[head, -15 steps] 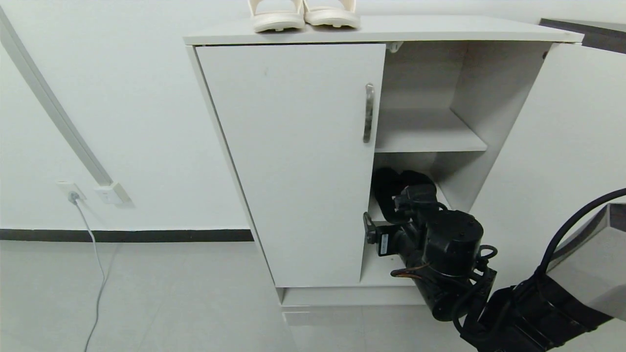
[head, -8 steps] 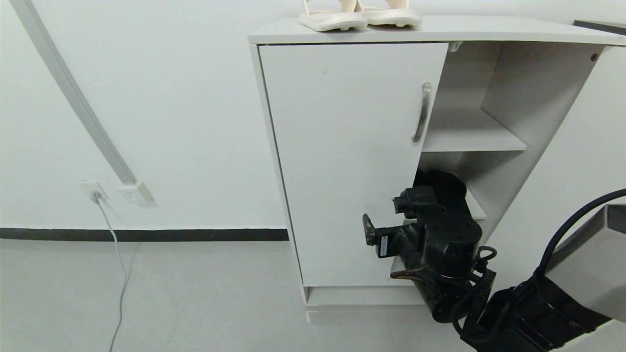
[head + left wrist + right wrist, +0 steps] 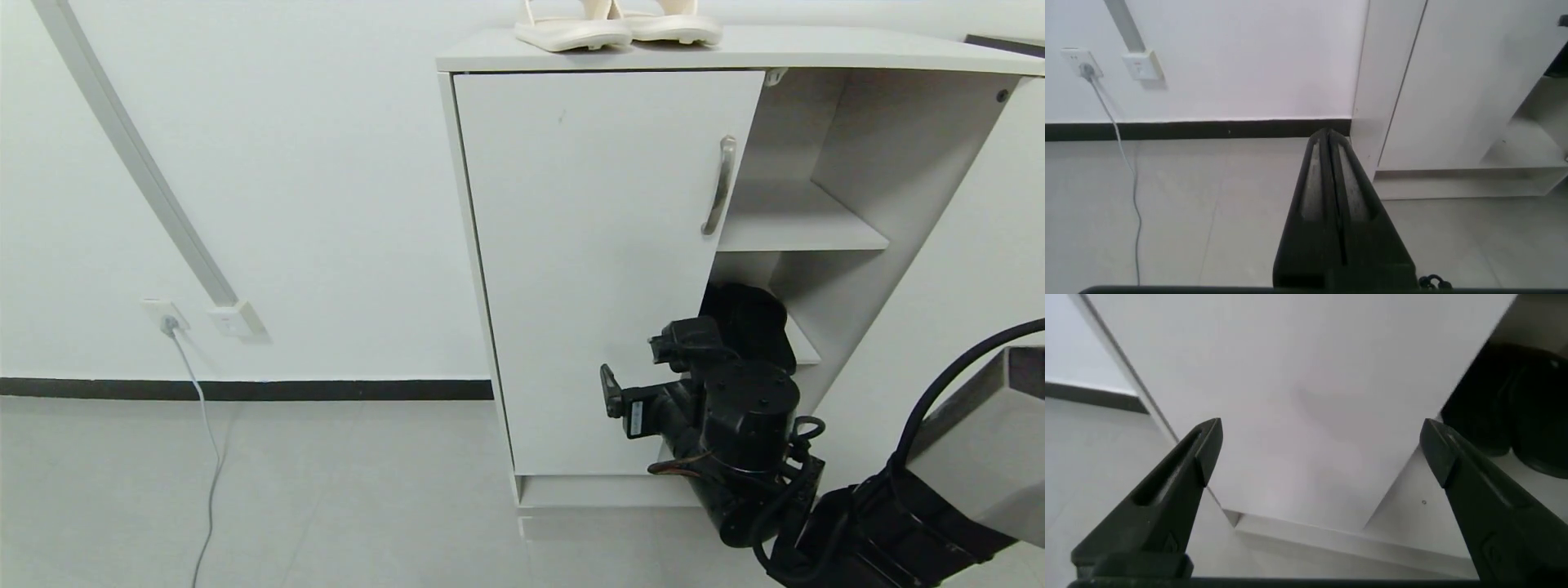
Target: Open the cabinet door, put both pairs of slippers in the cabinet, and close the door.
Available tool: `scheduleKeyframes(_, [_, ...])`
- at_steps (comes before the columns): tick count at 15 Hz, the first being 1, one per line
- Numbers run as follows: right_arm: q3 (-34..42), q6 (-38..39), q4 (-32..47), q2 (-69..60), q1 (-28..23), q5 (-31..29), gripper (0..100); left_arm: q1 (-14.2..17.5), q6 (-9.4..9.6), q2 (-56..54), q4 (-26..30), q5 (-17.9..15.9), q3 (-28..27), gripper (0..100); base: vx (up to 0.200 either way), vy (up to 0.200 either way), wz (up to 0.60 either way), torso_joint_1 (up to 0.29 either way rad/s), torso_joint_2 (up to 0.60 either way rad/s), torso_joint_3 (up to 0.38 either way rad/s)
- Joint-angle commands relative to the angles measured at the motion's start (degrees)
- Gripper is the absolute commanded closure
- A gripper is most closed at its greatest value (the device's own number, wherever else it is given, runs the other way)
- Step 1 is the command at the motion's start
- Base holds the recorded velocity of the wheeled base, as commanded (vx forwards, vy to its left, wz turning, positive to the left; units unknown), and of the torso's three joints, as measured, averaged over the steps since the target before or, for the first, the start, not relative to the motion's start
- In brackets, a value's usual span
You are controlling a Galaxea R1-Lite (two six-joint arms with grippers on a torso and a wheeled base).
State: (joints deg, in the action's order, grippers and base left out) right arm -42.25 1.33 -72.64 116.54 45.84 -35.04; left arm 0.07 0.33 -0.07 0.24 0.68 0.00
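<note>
The cabinet [image 3: 816, 53] sits further right in my head view than a second ago. My body moved; the cabinet did not move. Its right door [image 3: 947, 286] stands open. The black slippers [image 3: 747, 322] lie on the low shelf inside, and my right pincer [image 3: 1321, 431] has pulled back out from them, wide and empty. So I think pair one is done. The white slippers [image 3: 616, 28] wait on top — they come next. My left pincer [image 3: 1328, 143] is pressed closed.

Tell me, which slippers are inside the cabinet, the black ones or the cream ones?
The black slippers. They lie on a shelf inside the cabinet, while the cream slippers sit on top of it.
</note>
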Motion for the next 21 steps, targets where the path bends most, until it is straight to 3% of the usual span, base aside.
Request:
scheduleKeyframes(1, [0.15, -0.01, -0.04, 0.26, 0.04, -0.03, 0, 0.01, 0.02, 0.07, 0.02, 0.02, 0.00, 100, 0.000, 0.000, 0.00, 0.000, 0.00, 0.000])
scheduleKeyframes(11, [1.47, -0.10, -0.83, -0.09, -0.13, 0.14, 0, 0.01, 0.02, 0.07, 0.02, -0.07, 0.00, 100, 0.000, 0.000, 0.00, 0.002, 0.00, 0.080])
scheduleKeyframes(21, [4.90, -5.20, -15.16, 3.69, -1.19, 6.03, 0, 0.01, 0.02, 0.07, 0.02, -0.07, 0.00, 100, 0.000, 0.000, 0.00, 0.000, 0.00, 0.000])
